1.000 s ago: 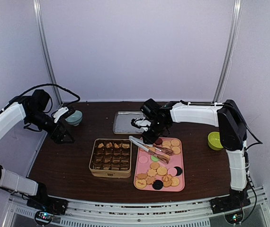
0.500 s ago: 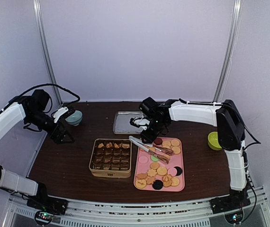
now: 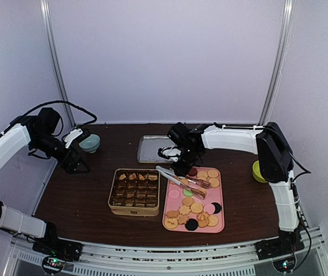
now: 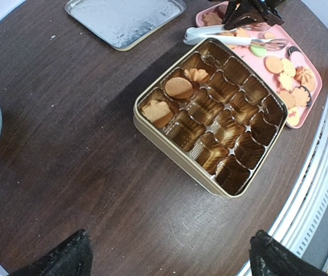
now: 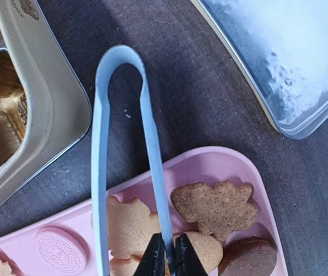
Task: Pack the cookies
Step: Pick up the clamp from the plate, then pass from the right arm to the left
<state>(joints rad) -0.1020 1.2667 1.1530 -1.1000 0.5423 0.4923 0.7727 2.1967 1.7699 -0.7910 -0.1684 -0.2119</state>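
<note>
The cookies (image 3: 197, 202) lie on a pink tray (image 3: 174, 225) right of centre: round tan ones, some pink, green and black. In the right wrist view a brown animal-shaped cookie (image 5: 213, 207) and a pale one lie at the tray's corner. Metal tongs (image 3: 178, 179) rest across the tray's far left corner. My right gripper (image 5: 165, 256) is shut on one arm of the tongs (image 5: 152, 132). A gold tin (image 4: 170, 141) with brown plastic cups holds three cookies (image 4: 178, 87) at its far end. My left gripper (image 4: 170, 259) hangs open over the bare table left of the tin.
A silver lid (image 3: 152, 148) lies behind the tin and tray. A blue-grey bowl (image 3: 90, 142) stands at the far left by the left arm. A green bowl (image 3: 260, 171) sits at the right edge. The tin's rim (image 5: 66, 109) is just left of the tongs.
The right gripper has lowered slightly onto the tongs and its fingers have shut on one tong arm. The left arm has not moved.
</note>
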